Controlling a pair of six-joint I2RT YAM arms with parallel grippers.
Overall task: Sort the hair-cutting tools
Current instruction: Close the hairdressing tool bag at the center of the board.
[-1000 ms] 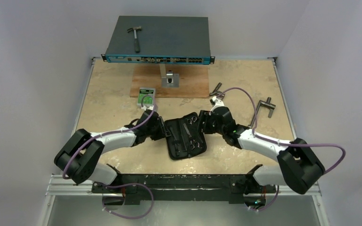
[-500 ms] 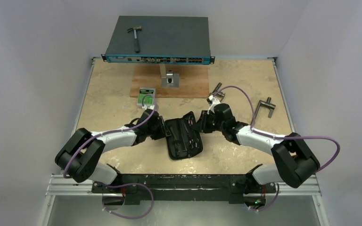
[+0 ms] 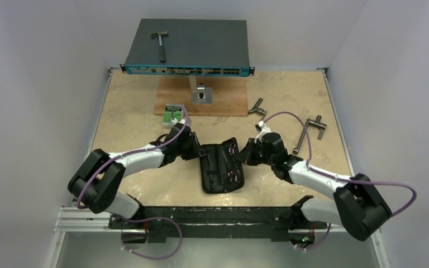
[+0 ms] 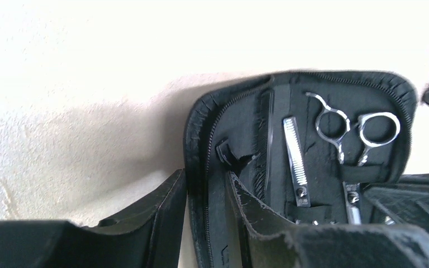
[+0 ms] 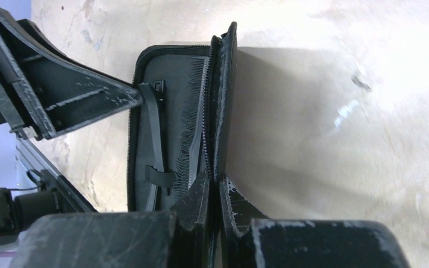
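Black case (image 3: 220, 167) lies open on the tabletop (image 3: 134, 117), silver scissors (image 4: 341, 144) strapped inside. Overhead hides the grips; wrist views show left fingers (image 4: 156, 223), partly open, clasping the case's left edge, and right fingers (image 5: 237, 204) pinched shut on its raised right flap.

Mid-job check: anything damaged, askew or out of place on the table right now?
Lining of the black case looks intact beside the zipper, comb teeth showing. Its right flap stands on edge, pinched by the right end effector. A hammer lies atop the network switch.
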